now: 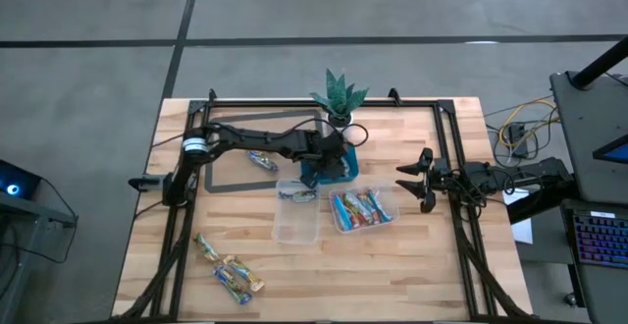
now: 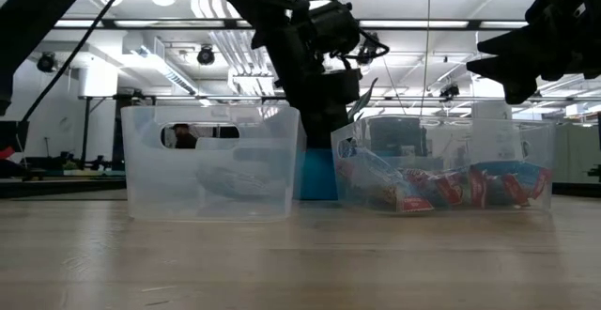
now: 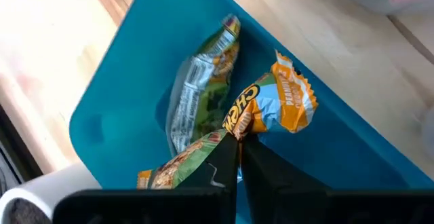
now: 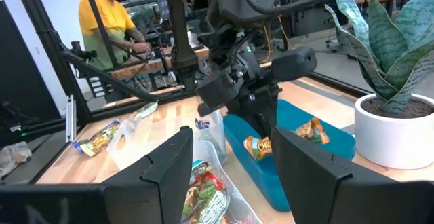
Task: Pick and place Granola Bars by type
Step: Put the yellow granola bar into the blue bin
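My left gripper [image 1: 332,157] reaches over the teal tray [image 1: 343,174] near the table's middle, shut on an orange-and-blue granola bar [image 3: 274,102]. A green-and-silver bar [image 3: 200,88] lies flat on the tray's floor [image 3: 129,95], and the held bar's other end [image 3: 169,173] shows beside the fingers. In front of the tray stand two clear tubs: the left one [image 1: 297,221] holds one bar [image 1: 297,194], the right one [image 1: 365,228] holds several red-and-blue bars [image 1: 361,207]. My right gripper [image 1: 404,180] waits open at the table's right, level, touching nothing. My left gripper pinches the orange-and-blue bar near the middle of its wrapper [image 3: 237,123], between the tips of its two fingers [image 3: 224,163]. The fingers slant steeply down from above. The bar sticks out past the fingertips inside the tray; whether it touches the tray's floor I cannot tell.
A potted plant [image 1: 339,96] stands just behind the tray. Several loose bars [image 1: 228,273] lie near the front left edge, and one bar [image 1: 261,159] lies left of the tray beside the arm. A person in a yellow shirt [image 4: 112,20] works beyond the table.
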Available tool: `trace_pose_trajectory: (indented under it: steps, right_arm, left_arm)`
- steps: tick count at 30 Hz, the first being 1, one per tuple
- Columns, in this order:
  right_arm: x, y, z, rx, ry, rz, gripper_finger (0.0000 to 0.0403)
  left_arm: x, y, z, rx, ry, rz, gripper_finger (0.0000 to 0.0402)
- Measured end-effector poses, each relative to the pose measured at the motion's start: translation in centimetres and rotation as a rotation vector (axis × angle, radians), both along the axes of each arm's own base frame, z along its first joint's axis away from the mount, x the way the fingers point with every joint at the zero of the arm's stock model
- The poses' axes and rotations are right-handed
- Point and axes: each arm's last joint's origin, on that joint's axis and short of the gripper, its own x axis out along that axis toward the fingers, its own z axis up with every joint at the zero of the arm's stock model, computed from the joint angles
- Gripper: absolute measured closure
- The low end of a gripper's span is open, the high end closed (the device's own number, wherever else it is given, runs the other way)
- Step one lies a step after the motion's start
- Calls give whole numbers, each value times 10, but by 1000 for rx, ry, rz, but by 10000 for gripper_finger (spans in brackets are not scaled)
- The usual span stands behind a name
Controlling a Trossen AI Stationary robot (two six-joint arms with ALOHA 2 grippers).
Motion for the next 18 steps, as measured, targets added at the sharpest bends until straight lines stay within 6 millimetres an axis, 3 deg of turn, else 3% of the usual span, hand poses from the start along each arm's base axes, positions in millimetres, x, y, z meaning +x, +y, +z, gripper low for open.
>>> trace_pose_trajectory:
  steps: [9, 18]
  right_arm:
    - [0, 0, 0, 0, 1, 0, 213]
    - [0, 0, 0, 0, 1, 0, 213]
  left_arm:
    - [5, -1, -11, -68, -9, 13, 402]
    - [5, -1, -7, -84, -32, 19, 378]
